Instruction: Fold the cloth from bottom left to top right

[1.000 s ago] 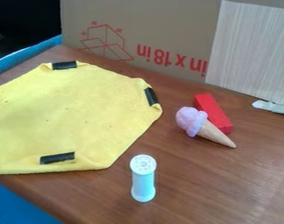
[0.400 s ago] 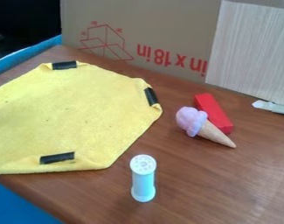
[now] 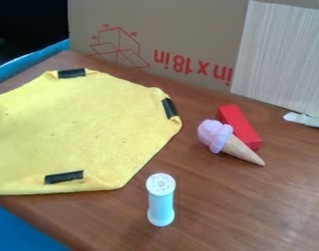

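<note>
On the table (image 3: 221,206), yellow cloth (image 3: 76,127) — spread out, corners taped

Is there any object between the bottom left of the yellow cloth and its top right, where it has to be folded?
Nothing visible stands in the way across the cloth. The cylinder, the ice cream and the red block are beside it, not on it.

You've got soft, fairly even lt.
Your cloth (image 3: 83,122) is bright w/o hard shadows; you get faint sheen on the table (image 3: 233,211), soft shade by the cone (image 3: 241,149), & near-black bg (image 3: 27,22) beside the cardboard (image 3: 162,24).
</note>
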You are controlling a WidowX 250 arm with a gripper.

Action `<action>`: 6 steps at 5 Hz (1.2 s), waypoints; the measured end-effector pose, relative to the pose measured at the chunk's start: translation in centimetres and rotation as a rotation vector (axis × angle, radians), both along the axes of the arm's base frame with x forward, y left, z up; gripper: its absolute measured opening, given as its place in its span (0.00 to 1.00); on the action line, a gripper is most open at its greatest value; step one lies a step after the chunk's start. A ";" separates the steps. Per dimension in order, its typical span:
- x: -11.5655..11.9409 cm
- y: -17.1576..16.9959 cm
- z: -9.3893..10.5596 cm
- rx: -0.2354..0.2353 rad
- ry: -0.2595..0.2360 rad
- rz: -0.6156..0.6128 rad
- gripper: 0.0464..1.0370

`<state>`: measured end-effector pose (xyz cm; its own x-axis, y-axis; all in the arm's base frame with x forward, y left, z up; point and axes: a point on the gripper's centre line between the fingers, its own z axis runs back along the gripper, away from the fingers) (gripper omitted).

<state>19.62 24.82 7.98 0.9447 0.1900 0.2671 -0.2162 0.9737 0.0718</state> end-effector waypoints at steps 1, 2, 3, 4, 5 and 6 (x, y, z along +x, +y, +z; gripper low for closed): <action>2.1 -0.8 1.7 -0.046 -0.009 0.029 0.02; 4.6 -2.3 2.5 -0.152 0.006 0.090 0.01; 7.4 -4.4 2.8 -0.237 0.016 0.159 0.01; 9.7 -8.2 2.6 -0.277 0.022 0.174 0.01; 11.3 -11.6 3.2 -0.287 -0.011 0.160 0.01; 12.9 -14.5 3.6 -0.297 -0.038 0.183 0.01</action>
